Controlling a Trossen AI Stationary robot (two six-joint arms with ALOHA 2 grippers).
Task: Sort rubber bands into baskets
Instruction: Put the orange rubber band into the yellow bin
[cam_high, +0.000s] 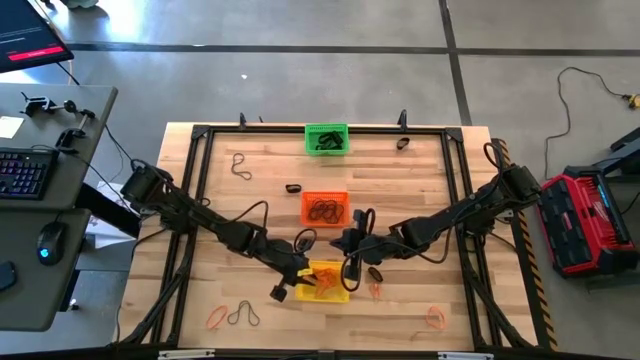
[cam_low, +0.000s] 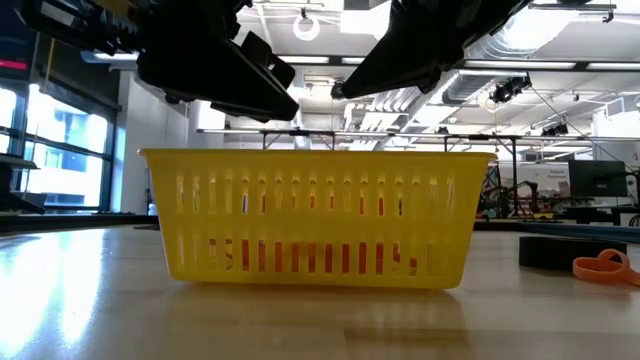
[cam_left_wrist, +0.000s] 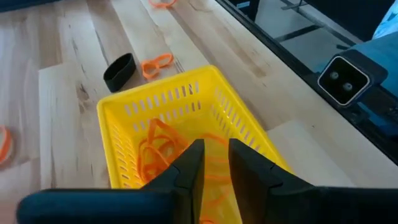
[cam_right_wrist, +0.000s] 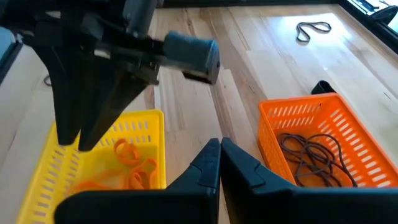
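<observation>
The yellow basket stands near the table's front edge and holds orange rubber bands. My left gripper hangs over its left part, fingers open, nothing between them. The orange basket at mid-table holds thin dark rubber bands. The green basket stands at the far edge with dark bands inside. My right gripper is shut and empty, above the bare wood between the orange and yellow baskets.
Loose bands lie on the wood: a thick black one and an orange one right of the yellow basket, orange ones and a thin dark one near the front edge, and dark ones farther back.
</observation>
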